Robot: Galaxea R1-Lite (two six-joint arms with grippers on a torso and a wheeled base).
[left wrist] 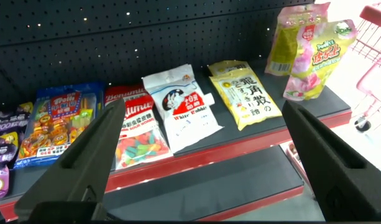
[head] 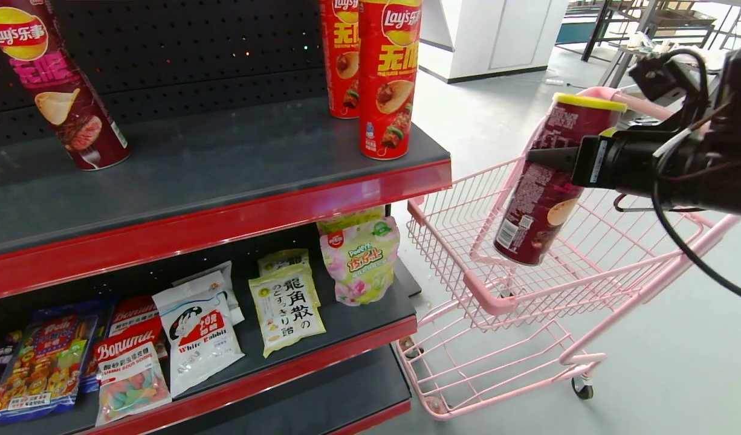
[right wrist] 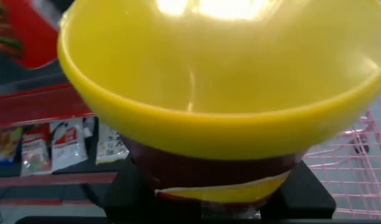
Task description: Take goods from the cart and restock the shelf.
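Observation:
A dark red chips can (head: pixel 540 187) with a yellow lid hangs tilted above the pink cart (head: pixel 467 284), and my right gripper (head: pixel 558 160) is shut on its upper part. From the right wrist view the can's yellow lid (right wrist: pixel 221 81) looms close, with the dark fingers (right wrist: pixel 125 193) on either side of its body. The upper shelf board (head: pixel 213 163) carries a matching dark red can (head: pixel 65 90) at the left and two red cans (head: pixel 385 78) at the right end. My left gripper (left wrist: pixel 202 106) stands open in front of the lower shelf (left wrist: pixel 240 146), holding nothing.
Several snack bags lie on the lower shelf, among them a white bag (head: pixel 198 332), a yellow bag (head: pixel 286 308) and a standing green pouch (head: pixel 361 263). The upper shelf has bare room between its cans. Grey floor (head: pixel 666 362) surrounds the cart.

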